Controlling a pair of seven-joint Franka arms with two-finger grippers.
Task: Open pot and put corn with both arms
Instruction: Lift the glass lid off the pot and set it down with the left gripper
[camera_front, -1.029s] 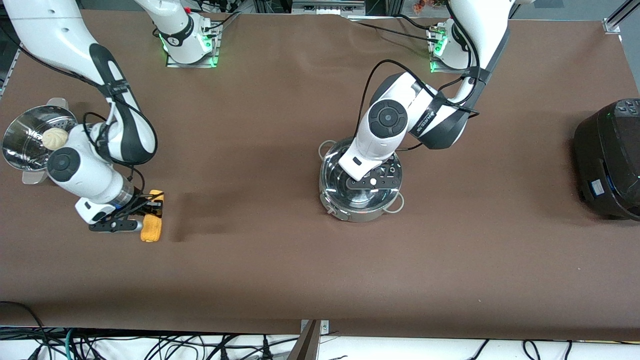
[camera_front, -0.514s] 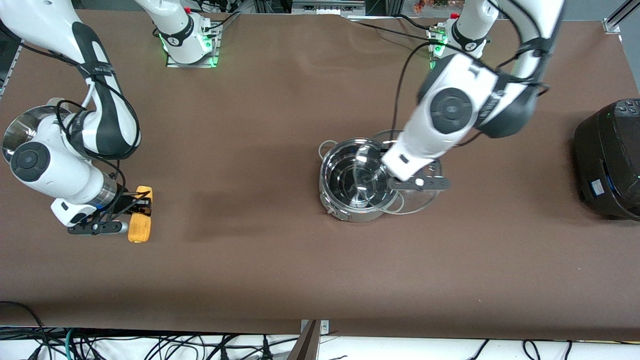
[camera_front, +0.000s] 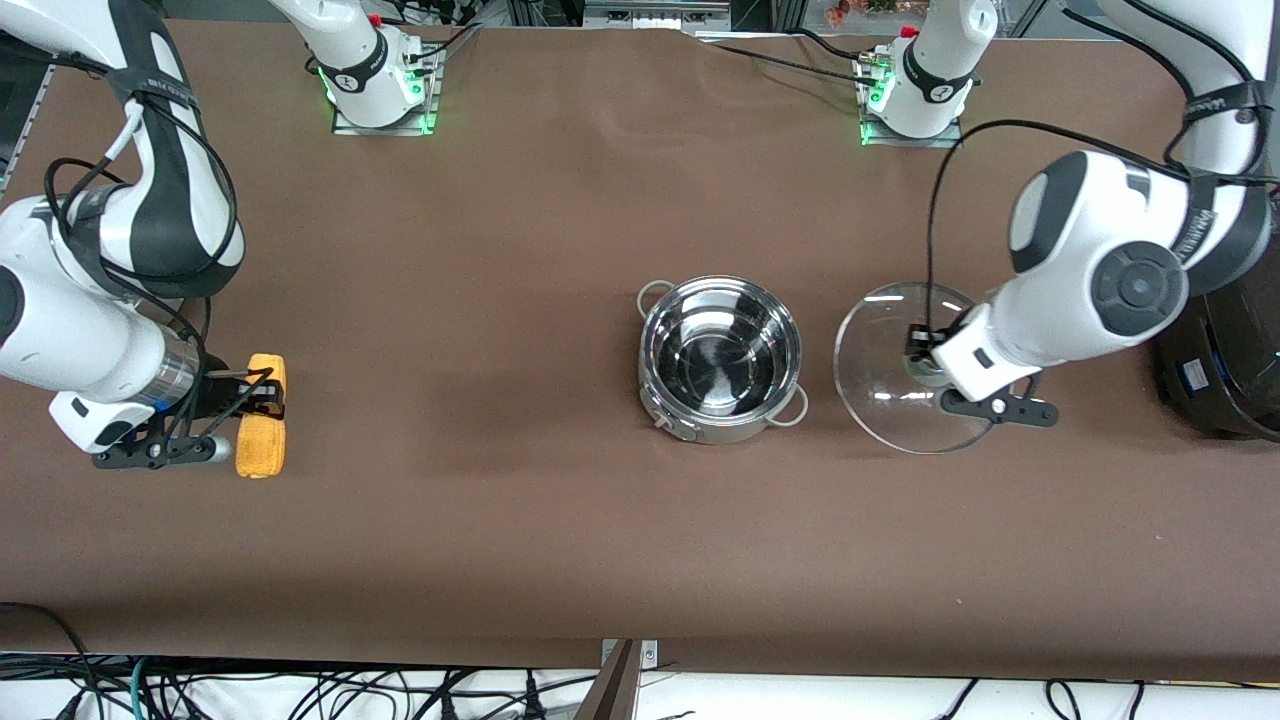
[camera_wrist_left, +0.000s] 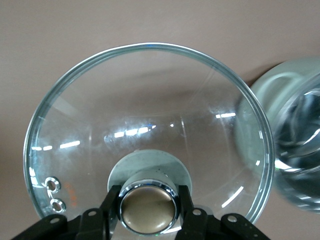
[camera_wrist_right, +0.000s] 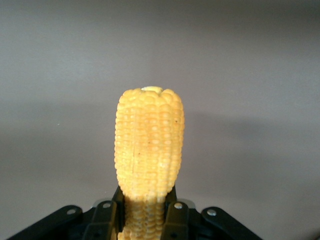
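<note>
The shiny steel pot (camera_front: 720, 360) stands open in the middle of the table, with nothing in it; its rim also shows in the left wrist view (camera_wrist_left: 300, 150). My left gripper (camera_front: 925, 368) (camera_wrist_left: 148, 200) is shut on the tan knob (camera_wrist_left: 148, 209) of the clear glass lid (camera_front: 890, 330) (camera_wrist_left: 150, 110). It holds the lid tilted over the table, between the pot and the black cooker. My right gripper (camera_front: 250, 395) (camera_wrist_right: 145, 212) is shut on one end of the yellow corn (camera_front: 262, 435) (camera_wrist_right: 149, 145), over the right arm's end of the table.
A big black cooker (camera_front: 1225, 330) stands at the left arm's end of the table, close to the left arm's wrist. The brown table edge (camera_front: 640, 655) runs nearest the front camera. The steamer pot is hidden by the right arm.
My left gripper has lifted the lid off the pot and carried it toward the black cooker. My right gripper, with the corn in it, has shifted toward the right arm's end of the table.
</note>
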